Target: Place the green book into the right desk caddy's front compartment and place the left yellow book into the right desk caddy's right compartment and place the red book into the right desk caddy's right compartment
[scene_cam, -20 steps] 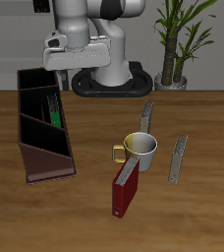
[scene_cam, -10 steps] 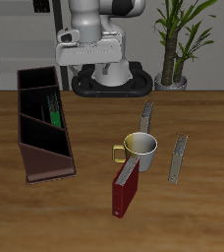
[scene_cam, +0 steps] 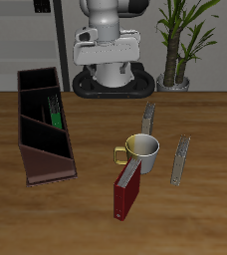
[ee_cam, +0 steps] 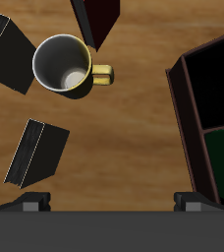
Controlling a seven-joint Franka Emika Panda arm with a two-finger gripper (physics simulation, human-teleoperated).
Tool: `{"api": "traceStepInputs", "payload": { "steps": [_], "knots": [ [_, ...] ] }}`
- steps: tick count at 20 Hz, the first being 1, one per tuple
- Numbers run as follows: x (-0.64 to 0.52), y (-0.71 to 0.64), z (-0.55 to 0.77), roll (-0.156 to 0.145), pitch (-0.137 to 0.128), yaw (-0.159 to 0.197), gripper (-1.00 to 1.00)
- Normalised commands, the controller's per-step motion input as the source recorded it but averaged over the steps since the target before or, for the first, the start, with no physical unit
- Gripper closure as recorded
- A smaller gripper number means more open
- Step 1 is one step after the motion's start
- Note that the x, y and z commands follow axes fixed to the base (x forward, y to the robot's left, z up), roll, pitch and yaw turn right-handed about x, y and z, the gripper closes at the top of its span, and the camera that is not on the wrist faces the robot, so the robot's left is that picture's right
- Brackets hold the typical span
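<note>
The empty tool (scene_cam: 108, 57), jaws spread wide, has swung away from the right desk caddy (scene_cam: 43, 125), where the green book (scene_cam: 56, 111) already stands. The left yellow book (scene_cam: 181, 159) and red book (scene_cam: 126, 189) wait on the surface (scene_cam: 210, 224) beside the mug (scene_cam: 140, 149).

The robot arm (scene_cam: 108, 35) is glossy white with rounded segments, dark joints and a black base (scene_cam: 111, 86).

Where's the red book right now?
In the exterior view the red book stands upright near the table's front edge, just in front of the mug, apart from the right desk caddy.
</note>
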Motion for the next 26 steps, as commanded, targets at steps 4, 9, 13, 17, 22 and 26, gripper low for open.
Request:
{"api": "traceStepInputs", "payload": {
  "steps": [4,9,13,17,22,26],
  "knots": [
    [0.19,0.38,0.18,0.004,0.005,-0.011,-1.0],
    [0.26,0.6,0.06,0.011,0.007,0.027,-1.0],
    [0.18,0.36,0.05,0.025,-0.066,0.052,-1.0],
    [0.43,0.38,-0.09,-0.003,0.058,-0.036,-1.0],
    [0.28,0.32,-0.1,0.008,0.009,0.03,-1.0],
    [0.33,0.37,0.04,-0.014,-0.015,-0.009,-1.0]
  ]
}}
